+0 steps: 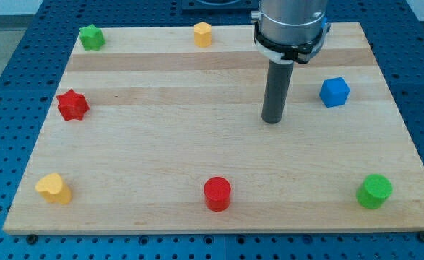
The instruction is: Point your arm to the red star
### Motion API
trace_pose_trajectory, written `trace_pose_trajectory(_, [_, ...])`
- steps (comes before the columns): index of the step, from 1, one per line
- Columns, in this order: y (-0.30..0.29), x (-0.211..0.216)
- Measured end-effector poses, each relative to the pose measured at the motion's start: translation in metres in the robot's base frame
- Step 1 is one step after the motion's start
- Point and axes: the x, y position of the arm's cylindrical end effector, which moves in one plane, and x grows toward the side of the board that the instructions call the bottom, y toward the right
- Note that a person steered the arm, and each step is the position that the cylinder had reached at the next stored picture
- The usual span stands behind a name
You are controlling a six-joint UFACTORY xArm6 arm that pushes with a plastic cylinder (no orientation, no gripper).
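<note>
Approach step: my tool tip (272, 120) rests bare on the table (197, 166), grasping nothing; red star (72, 105) far to its left, untouched; next, I slide left

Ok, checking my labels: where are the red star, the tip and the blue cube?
red star (72, 105), camera view, top face
tip (272, 120), camera view, rod's lower end
blue cube (334, 92), camera view, top face

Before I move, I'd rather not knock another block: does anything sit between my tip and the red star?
Nothing visible does. My tip rests on bare wood right of the board's middle, and the red star lies near the view's left edge. The straight path between them is open board; the red cylinder sits well below that line.
</note>
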Motion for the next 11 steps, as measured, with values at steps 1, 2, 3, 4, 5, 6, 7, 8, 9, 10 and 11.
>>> trace_pose_trajectory(1, [0.0,-0.002])
trace_pose_trajectory(2, [0.0,-0.002])
trace_pose_trajectory(3, [-0.029,-0.002])
trace_pose_trajectory(4, [-0.095,0.011])
trace_pose_trajectory(5, [-0.16,0.026])
trace_pose_trajectory(6, [-0.224,0.027])
trace_pose_trajectory(7, [-0.253,0.029])
trace_pose_trajectory(8, [-0.263,0.029])
trace_pose_trajectory(9, [-0.365,0.029])
trace_pose_trajectory(10, [-0.381,0.028])
trace_pose_trajectory(11, [-0.388,0.022])
